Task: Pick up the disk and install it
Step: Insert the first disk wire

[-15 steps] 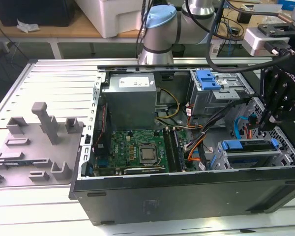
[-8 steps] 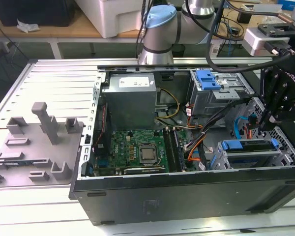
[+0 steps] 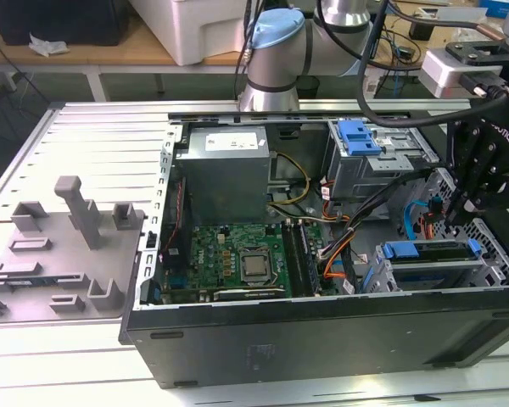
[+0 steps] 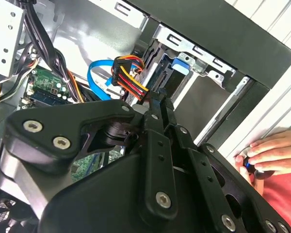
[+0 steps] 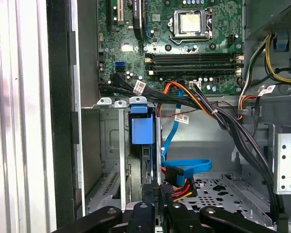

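The claw (image 5: 157,206) – fingers nearly together, the power cable's plug between them – hovers just behind the disk (image 5: 141,131), which sits edge-up in its bay at the case's front corner.

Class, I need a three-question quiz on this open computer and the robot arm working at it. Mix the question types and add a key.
1. True or false: in the first wrist view, the disk, with its blue bracket, stands in a slot of the metal cage.
2. In the exterior view, where does the gripper hang?
A. over the end of the computer case at the exterior view's right
B. over the grey tray outside the case
C. over the grey power box
3. What colour is the flat cable that lies beside the disk in the first wrist view?

Key: 1 true; 2 A; 3 blue.
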`<action>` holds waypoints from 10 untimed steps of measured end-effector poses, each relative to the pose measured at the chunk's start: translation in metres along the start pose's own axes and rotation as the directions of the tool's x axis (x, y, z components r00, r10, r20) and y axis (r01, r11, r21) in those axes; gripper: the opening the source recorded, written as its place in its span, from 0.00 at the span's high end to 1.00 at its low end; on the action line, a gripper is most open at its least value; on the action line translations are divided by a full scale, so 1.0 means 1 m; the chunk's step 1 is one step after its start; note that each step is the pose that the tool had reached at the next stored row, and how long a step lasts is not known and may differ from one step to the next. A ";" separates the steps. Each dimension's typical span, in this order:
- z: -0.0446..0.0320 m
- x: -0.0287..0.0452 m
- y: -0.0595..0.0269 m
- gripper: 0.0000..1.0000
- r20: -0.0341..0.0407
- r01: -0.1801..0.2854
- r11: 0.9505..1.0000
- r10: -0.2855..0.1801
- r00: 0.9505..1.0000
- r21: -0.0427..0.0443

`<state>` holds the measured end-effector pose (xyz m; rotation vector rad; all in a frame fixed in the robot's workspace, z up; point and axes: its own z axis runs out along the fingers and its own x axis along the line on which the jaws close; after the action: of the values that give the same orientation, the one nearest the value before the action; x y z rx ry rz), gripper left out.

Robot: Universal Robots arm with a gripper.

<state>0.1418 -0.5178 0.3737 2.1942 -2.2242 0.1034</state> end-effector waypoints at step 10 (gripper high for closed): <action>0.0021 0.0000 -0.0014 0.83 0.001 0.015 1.000 -0.015 1.000 0.004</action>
<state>0.1433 -0.5180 0.3717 2.2134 -2.2089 0.1071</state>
